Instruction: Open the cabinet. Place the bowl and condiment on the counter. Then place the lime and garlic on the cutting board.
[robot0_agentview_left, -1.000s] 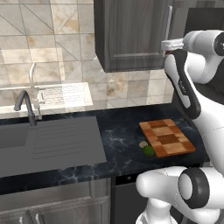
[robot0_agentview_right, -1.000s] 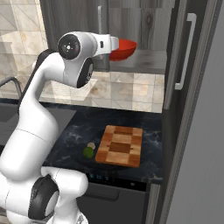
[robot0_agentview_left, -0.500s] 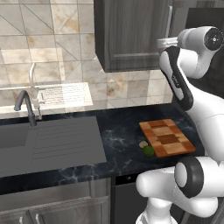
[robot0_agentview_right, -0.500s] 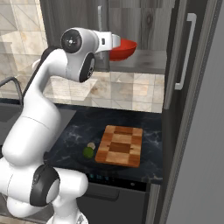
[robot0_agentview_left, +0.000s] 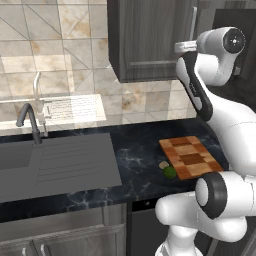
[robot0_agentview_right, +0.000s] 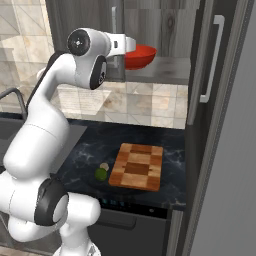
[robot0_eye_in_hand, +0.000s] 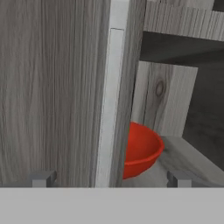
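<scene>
The arm has swung nearer the dark grey wood-grain wall cabinet (robot0_agentview_right: 165, 20), bringing the spread, empty gripper (robot0_eye_in_hand: 111, 178) up to the door's handle, the likely first grasp. Below the cabinet, on the black marble-look bench (robot0_agentview_left: 140, 150), the dark green lime (robot0_agentview_right: 101, 174) and pale garlic bulb (robot0_agentview_right: 104, 166) lie just beside the checkered wooden cutting board (robot0_agentview_right: 136, 166). Beige tiles back the bench.

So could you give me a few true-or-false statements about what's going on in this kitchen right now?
1. The red bowl sits on a shelf inside the cabinet. True.
2. The lime lies on the cutting board. False: it rests on the counter beside the board.
3. The hand is open. True.
4. The hand holds the bowl. False: it holds nothing.
5. The cutting board has nothing on it. True.
</scene>
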